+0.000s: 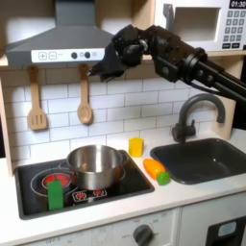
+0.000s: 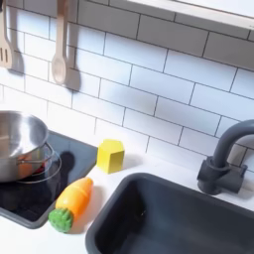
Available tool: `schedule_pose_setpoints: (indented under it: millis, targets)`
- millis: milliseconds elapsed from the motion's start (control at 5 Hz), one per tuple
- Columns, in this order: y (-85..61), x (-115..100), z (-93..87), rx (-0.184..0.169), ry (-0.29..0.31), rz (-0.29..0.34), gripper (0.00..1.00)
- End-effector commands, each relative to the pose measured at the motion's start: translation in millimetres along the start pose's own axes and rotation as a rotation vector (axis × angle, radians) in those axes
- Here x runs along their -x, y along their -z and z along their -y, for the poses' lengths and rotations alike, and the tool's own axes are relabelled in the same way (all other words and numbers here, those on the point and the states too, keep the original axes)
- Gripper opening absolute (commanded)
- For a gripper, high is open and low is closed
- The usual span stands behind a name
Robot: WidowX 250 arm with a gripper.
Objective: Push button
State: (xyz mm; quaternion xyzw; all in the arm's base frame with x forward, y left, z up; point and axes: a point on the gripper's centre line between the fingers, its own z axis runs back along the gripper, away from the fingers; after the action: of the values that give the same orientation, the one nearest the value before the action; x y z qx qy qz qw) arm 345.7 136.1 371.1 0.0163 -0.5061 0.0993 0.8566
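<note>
A row of small dark round buttons [image 1: 85, 55] sits on the front strip of the grey range hood [image 1: 67, 38], next to a white label panel [image 1: 50, 56]. My black gripper [image 1: 102, 70] hangs just below and a little right of those buttons, close to the strip's lower edge. Its fingers look drawn together into a point with nothing held. I cannot tell whether the tip touches a button. The arm reaches in from the first exterior view's right.
A steel pot [image 1: 93, 165] [image 2: 18, 144] stands on the stove. A yellow block [image 1: 136, 146] [image 2: 110, 156], toy carrot [image 1: 156, 171] [image 2: 69, 203] and green block [image 1: 55, 194] lie nearby. Spatula [image 1: 36, 101] and wooden spoon [image 1: 85, 101] hang under the hood. Sink [image 1: 207, 159] and faucet [image 1: 192, 115] stand right.
</note>
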Motion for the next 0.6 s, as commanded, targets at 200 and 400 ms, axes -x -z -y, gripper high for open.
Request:
schedule_pose_setpoints:
  millis: [200, 400]
  targets:
    - [8.8, -30.4, -1.9, 0.003, -0.029, 0.064, 0.00]
    - [11.4, -35.7, -4.2, 0.003, -0.039, 0.081, 0.00]
